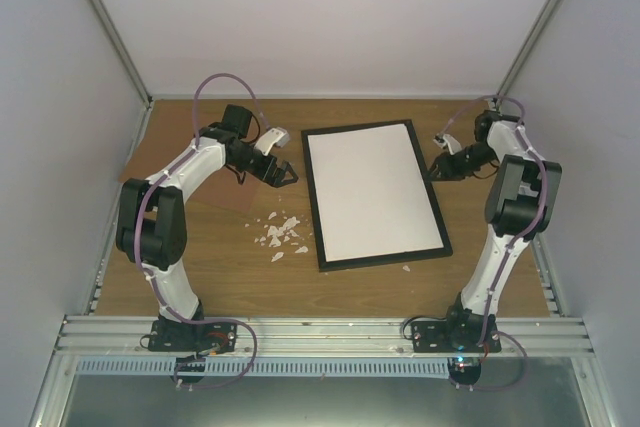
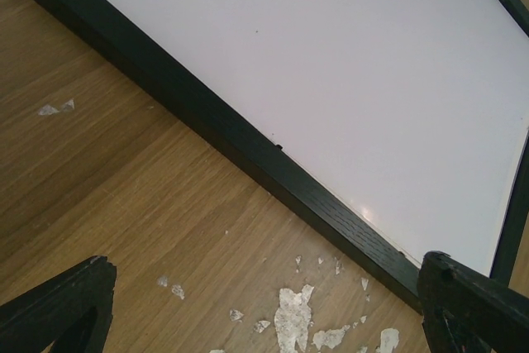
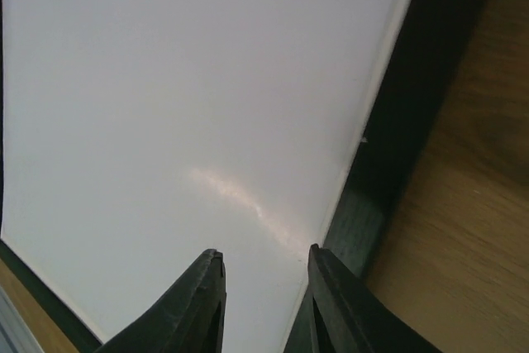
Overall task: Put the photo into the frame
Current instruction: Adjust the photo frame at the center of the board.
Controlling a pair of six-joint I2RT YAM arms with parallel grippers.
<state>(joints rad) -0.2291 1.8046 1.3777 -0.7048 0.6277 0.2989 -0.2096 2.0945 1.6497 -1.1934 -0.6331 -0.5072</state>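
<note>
The thin black frame lies flat in the middle of the table, and a plain white sheet fills it. No sunflower print shows in any view. My left gripper is open and empty, just left of the frame's left rail, with its fingers wide apart over bare wood. My right gripper hovers at the frame's right rail. Its jaws stand a little apart over the edge of the white sheet, with nothing between them.
White paper flakes lie on the wood left of the frame, and they also show in the left wrist view. A brown board lies under my left arm. Enclosure walls stand on three sides.
</note>
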